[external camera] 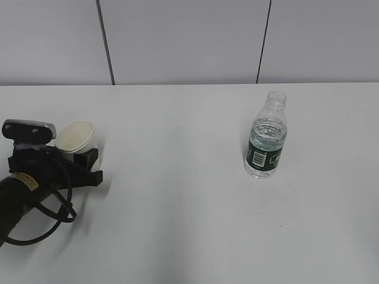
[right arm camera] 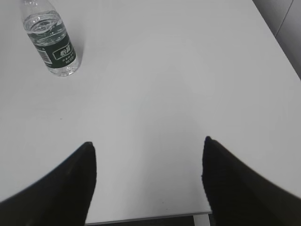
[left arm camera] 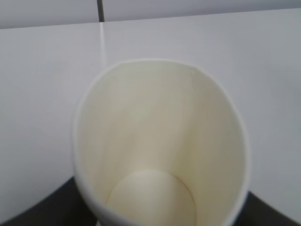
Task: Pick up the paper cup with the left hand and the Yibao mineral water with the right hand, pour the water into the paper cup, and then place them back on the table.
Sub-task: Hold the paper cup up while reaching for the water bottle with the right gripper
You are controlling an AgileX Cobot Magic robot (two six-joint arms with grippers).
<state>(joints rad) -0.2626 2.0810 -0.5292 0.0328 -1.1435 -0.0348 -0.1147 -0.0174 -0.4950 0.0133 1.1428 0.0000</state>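
Observation:
The paper cup (external camera: 77, 136) is white with a cream inside and leans slightly at the left of the table (external camera: 177, 195). My left gripper (external camera: 87, 161) is shut on the cup's lower body. In the left wrist view the cup (left arm camera: 160, 141) fills the frame, its rim pressed into an oval, with dark fingers (left arm camera: 33, 209) at both bottom corners. The Yibao bottle (external camera: 266, 139) stands upright and uncapped at centre right, partly filled. In the right wrist view it stands at the top left (right arm camera: 51, 43). My right gripper (right arm camera: 148, 143) is open and empty, far from the bottle, and out of the exterior view.
A grey panelled wall (external camera: 189, 41) runs behind the table. The table's near edge (right arm camera: 155, 217) lies just under my right gripper. The table's right edge (right arm camera: 277, 37) shows in the right wrist view.

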